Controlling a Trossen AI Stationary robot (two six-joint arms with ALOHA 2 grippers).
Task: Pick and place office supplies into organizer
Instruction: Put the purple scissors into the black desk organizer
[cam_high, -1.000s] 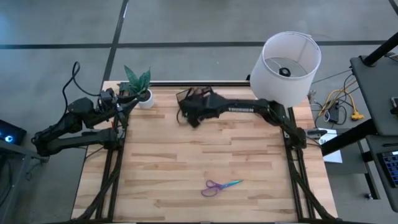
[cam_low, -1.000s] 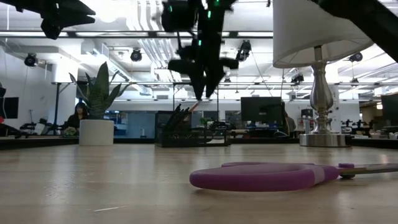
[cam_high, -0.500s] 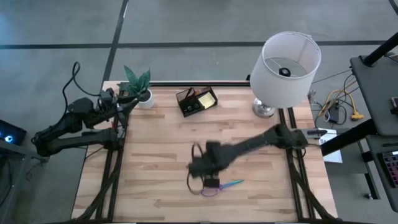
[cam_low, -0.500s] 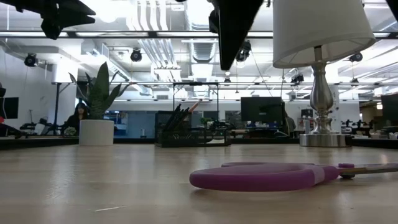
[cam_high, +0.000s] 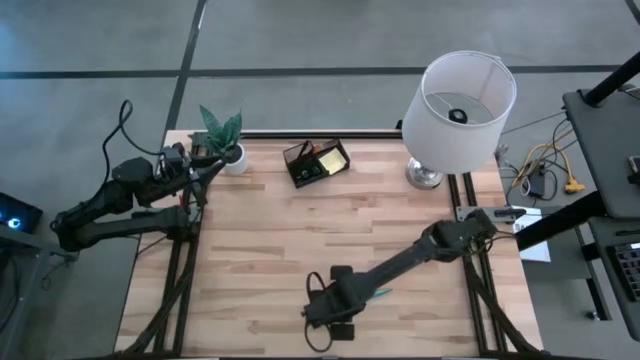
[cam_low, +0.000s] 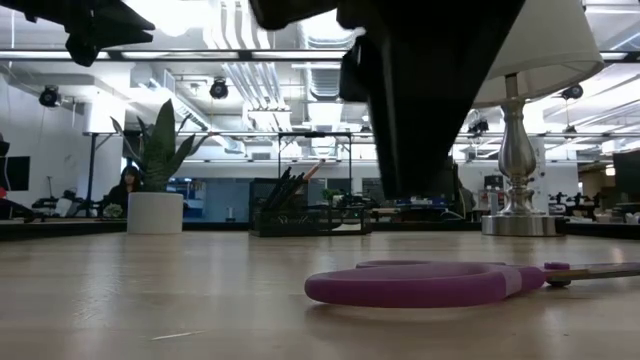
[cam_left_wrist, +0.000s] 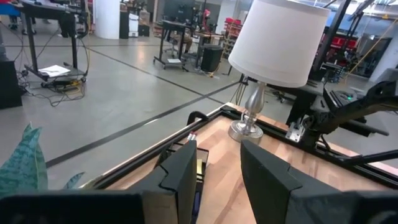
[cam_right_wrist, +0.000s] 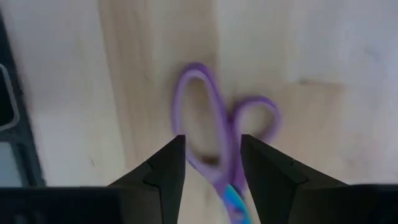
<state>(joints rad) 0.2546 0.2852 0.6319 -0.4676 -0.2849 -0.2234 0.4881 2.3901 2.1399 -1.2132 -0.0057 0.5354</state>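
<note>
The scissors (cam_high: 372, 296) lie flat on the near part of the wooden table (cam_high: 250, 260), purple handles toward my right gripper (cam_right_wrist: 211, 163), which hangs directly over them with its fingers spread apart and nothing between them. In the right wrist view the purple loops (cam_right_wrist: 214, 134) sit just ahead of the gap between my fingers, the teal part running back under it. I judge this to be the approach step for the scissors: the next move calls for coming down so that the fingers straddle a handle or the pivot, then closing. The organizer (cam_high: 314, 161), already bristling with dark pens and holding a yellow pad, stands well apart at the far edge, between the potted plant (cam_high: 224, 135) and the lamp (cam_high: 458, 100). My left gripper (cam_left_wrist: 216, 171) waits at the table's left edge beside the plant, fingers parted and empty. From above, my right arm covers most of the scissors, leaving only the teal end showing; in the low view the gripper is in plain sight, hanging with a clear gap above the handles
</note>
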